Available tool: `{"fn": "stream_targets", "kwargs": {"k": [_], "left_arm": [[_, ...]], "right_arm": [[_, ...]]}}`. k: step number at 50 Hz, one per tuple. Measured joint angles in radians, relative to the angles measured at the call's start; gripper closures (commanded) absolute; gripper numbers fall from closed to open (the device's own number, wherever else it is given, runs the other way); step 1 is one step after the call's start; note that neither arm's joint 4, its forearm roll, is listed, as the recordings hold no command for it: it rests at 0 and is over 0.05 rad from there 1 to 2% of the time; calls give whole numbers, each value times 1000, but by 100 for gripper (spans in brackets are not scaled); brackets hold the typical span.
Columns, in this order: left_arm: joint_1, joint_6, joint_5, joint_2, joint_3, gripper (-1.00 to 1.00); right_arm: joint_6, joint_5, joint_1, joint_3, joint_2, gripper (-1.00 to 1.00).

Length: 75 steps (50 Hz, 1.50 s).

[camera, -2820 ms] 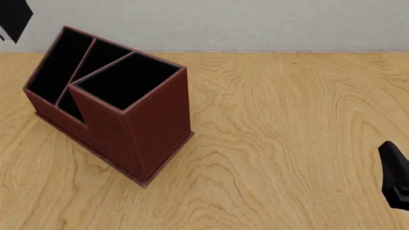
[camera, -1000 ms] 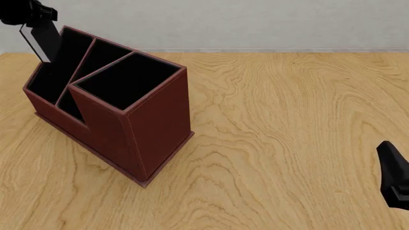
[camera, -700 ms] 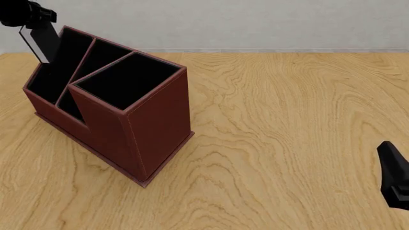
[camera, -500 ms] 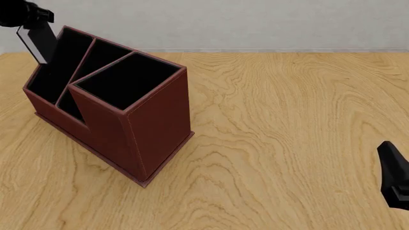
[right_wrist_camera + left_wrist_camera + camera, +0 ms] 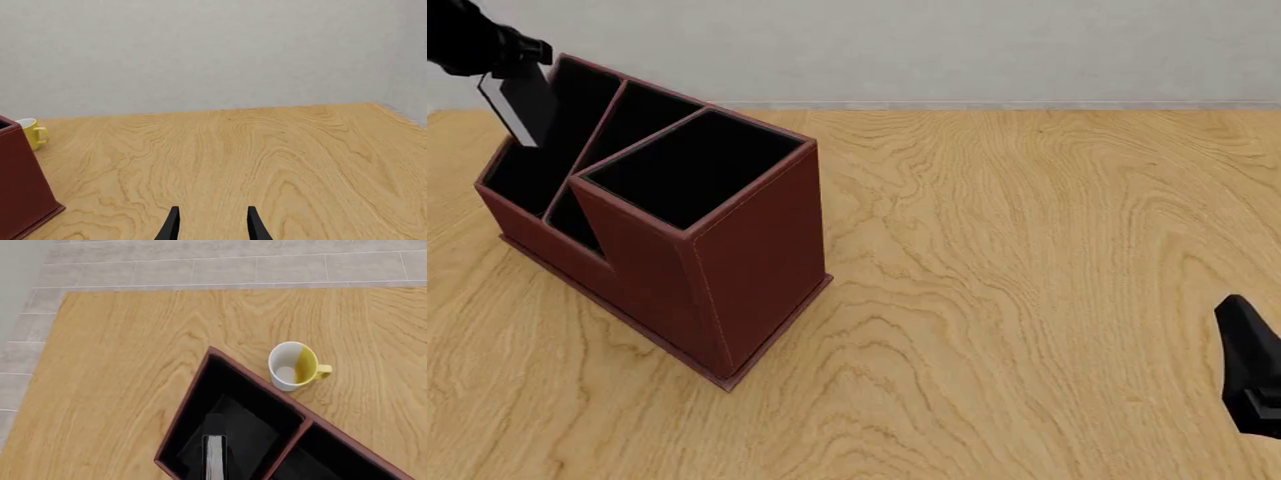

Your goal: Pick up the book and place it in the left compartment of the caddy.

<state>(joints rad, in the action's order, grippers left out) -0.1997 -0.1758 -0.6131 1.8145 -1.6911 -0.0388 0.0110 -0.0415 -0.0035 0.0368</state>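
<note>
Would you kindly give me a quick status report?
Left gripper shut on book, over the caddy's left compartment. Right gripper open, empty. Slot unobstructed; mug beside caddy.

A light wooden table [image 5: 1028, 250] with bold wavy grain is seen under even light. A plain pale grey wall [image 5: 961, 50] is set behind its far edge. Grey floor tiles [image 5: 200, 265] are laid beyond it.

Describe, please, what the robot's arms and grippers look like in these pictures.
Both are plain matte black with no visible markings or cables. The left gripper shows as slim, dark fingers at the front view's corner and at the bottom of the left wrist view. The right gripper has two slim, flat, tapering black fingers; in the front view it looks like an angular black block.
</note>
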Motion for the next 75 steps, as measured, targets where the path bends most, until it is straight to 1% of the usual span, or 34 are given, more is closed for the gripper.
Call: {"fn": "stream_targets", "kwargs": {"k": [28,43,63,75], "left_arm": [[8,3,52,39,39,100],[3,-17,71,49,64,100],[-24,-61,104,44,117,100],[-29,-65,123,45,145,100]], "right_arm": [[0,4,2,-1,7,-100],[0,1,4,-1,4,-100],[-1,-1,4,0,0,-100],[0,-2,3,0,-3,-100]]}}
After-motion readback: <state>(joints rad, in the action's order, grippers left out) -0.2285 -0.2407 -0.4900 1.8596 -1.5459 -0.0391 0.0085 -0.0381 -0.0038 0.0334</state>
